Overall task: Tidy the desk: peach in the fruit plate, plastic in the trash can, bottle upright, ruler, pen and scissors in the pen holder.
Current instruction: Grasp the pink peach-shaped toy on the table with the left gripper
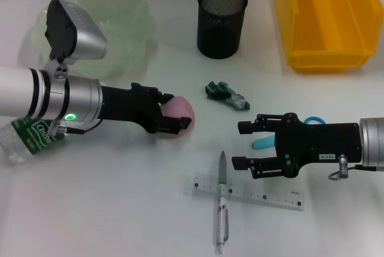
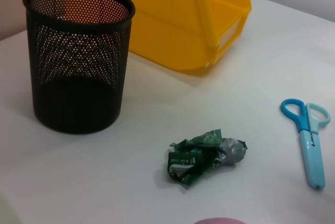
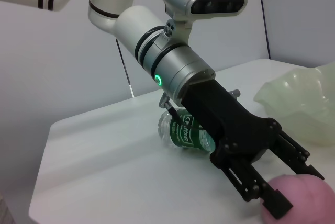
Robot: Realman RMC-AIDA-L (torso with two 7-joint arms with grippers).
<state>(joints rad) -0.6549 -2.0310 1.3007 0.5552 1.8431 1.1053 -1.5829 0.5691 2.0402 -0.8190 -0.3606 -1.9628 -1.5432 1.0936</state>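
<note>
A pink peach (image 1: 185, 113) rests on the table in the middle, and my left gripper (image 1: 177, 111) is open around it, one finger on each side. The right wrist view shows that open gripper at the peach (image 3: 306, 200). A crumpled green plastic (image 1: 227, 93) lies just right of the peach. My right gripper (image 1: 243, 144) hovers open over the blue scissors (image 1: 312, 120), above the clear ruler (image 1: 246, 191) and the pen (image 1: 221, 209) that crosses it. The bottle (image 1: 27, 139) lies on its side under my left arm. The black mesh pen holder (image 1: 222, 20) stands at the back.
A pale green fruit plate (image 1: 120, 23) sits at the back left, behind my left arm. A yellow bin (image 1: 327, 17) stands at the back right beside the pen holder. The left wrist view shows the plastic (image 2: 204, 156), scissors (image 2: 309, 140), holder (image 2: 78, 56) and bin (image 2: 178, 14).
</note>
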